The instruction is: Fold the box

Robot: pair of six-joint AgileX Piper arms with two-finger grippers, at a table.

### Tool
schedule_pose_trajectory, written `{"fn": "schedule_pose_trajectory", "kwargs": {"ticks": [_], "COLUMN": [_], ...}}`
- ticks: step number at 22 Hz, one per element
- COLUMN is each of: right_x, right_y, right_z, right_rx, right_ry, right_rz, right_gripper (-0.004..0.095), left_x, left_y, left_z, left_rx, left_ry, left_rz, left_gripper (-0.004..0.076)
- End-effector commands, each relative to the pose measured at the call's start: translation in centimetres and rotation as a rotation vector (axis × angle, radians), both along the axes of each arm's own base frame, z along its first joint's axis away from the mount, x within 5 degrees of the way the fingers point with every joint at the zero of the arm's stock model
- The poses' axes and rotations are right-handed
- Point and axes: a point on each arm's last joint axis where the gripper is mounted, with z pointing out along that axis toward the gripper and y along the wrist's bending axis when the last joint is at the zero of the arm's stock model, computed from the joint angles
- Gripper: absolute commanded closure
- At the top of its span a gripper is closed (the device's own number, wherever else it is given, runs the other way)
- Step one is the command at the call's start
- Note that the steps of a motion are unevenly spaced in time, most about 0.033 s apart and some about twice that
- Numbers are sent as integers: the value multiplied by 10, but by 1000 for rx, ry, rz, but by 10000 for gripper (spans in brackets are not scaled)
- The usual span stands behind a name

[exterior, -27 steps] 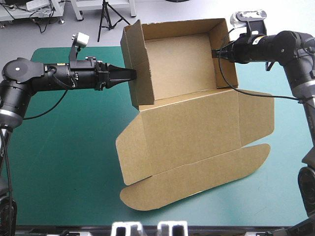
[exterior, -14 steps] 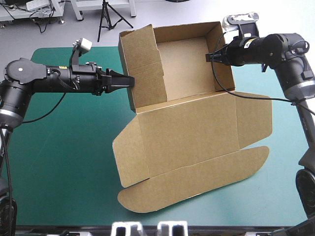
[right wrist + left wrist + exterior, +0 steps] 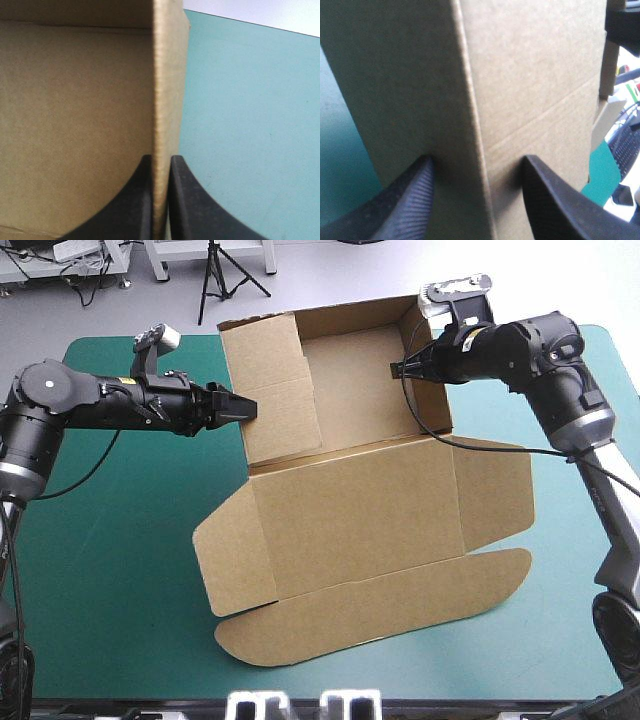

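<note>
Two walls are in my care at once. The box is held up over the middle of the table, its tray part toward the far edge and its lid hanging open above the teal-green cover toward the near edge.

My right hand is clamped on the right wall. In the right wrist view the two black fingers are nearly together, with only the thin brown board between them. My left hand is at the left wall, from the outside. In the left wrist view its fingers stand apart and unclosed, and a folded ridge of that wall fills the gap between them.

As I judge it, the tray is mostly formed. The far wall and both side walls stand, and the floor shows bare inside. From above, the left wall looks broader than the right, so I take it to be leaning and not yet tucked home. Seating it is the step in hand.

What is left, as far as I can see, is the lid's side flaps and the long rounded tuck flap. Both are flat and unfolded.
</note>
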Motion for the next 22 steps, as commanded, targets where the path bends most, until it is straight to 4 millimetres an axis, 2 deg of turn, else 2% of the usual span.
{"fn": "schedule_pose_trajectory", "kwargs": {"ticks": [1, 7, 8, 9, 14, 18, 22], "right_x": [-23, -30, -32, -33, -37, -39, -41], "right_y": [17, 30, 31, 32, 34, 32, 30], "right_z": [31, 30, 30, 29, 27, 24, 20], "right_rx": [125, 145, 151, 150, 150, 121, 99], "right_ry": [-88, -64, -50, -41, 1, 35, 78], "right_rz": [50, 74, 78, 79, 90, 89, 61], "right_gripper": [909, 909, 909, 909, 909, 910, 909], "left_x": [0, 5, 7, 8, 18, 17, 7], "left_y": [1, 6, 6, 6, 7, 6, -11], "left_z": [20, 18, 18, 18, 12, 11, 15], "left_rx": [-33, 3, 19, 23, 36, 40, 76], "left_ry": [-95, -123, -142, -149, -161, -145, -177], "left_rz": [94, 148, 161, 168, 186, 169, 130], "left_gripper": [382, 597, 699, 735, 733, 733, 733]}}
